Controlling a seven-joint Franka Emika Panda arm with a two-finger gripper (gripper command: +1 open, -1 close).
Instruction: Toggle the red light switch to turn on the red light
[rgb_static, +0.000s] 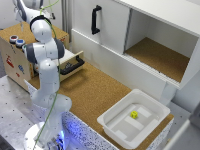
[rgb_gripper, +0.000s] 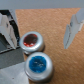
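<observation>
The red light switch (rgb_gripper: 31, 41) is a small round button with a light grey rim, seated on top of a wooden box (rgb_static: 12, 55). Its centre cap, the red light (rgb_gripper: 31, 39), shows red with a pale sheen, and I cannot tell whether it glows. In the exterior view the same switch (rgb_static: 13, 37) sits at the box's left edge. My gripper (rgb_gripper: 42, 27) hangs open above the box. One fingertip (rgb_gripper: 10, 25) is close beside the red switch and the other (rgb_gripper: 75, 27) is far off to the side. Nothing is between them.
A matching blue-centred button (rgb_gripper: 39, 65) sits right next to the red one. The box's drawer (rgb_static: 70, 62) stands pulled out. On the cork counter are a white bin (rgb_static: 120, 127) holding a small yellow block (rgb_static: 134, 114) and a white cabinet with a black handle (rgb_static: 95, 20).
</observation>
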